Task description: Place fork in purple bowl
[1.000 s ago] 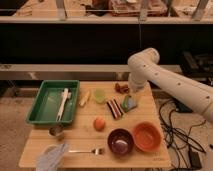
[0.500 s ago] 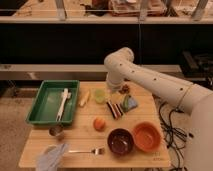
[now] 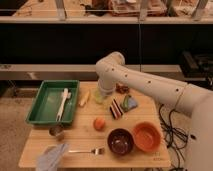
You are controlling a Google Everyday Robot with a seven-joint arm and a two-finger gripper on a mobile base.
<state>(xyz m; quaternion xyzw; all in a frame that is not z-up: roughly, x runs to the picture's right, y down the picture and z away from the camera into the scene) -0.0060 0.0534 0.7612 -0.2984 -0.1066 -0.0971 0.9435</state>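
Observation:
The slim silver fork [image 3: 86, 150] lies at the table's front left edge, its tines pointing right and its handle end beside a crumpled blue-grey cloth [image 3: 51, 156]. The dark purple bowl [image 3: 120, 141] stands just to the right of the tines and looks empty. My gripper [image 3: 103, 93] hangs from the white arm over the back middle of the table, above a pale yellow-green item, well behind the fork and the bowl. It holds nothing that I can see.
An orange bowl [image 3: 146, 136] touches the purple bowl's right side. A green tray [image 3: 40, 107] at back left holds a white utensil [image 3: 63, 102]. An orange fruit [image 3: 99, 123], a metal cup [image 3: 57, 132], a yellow item [image 3: 84, 98] and snack packets [image 3: 123, 106] lie mid-table.
The arm has swung left, from the table's right side to over the back middle, and the gripper has stayed at about the same height. The fork and bowls have not moved.

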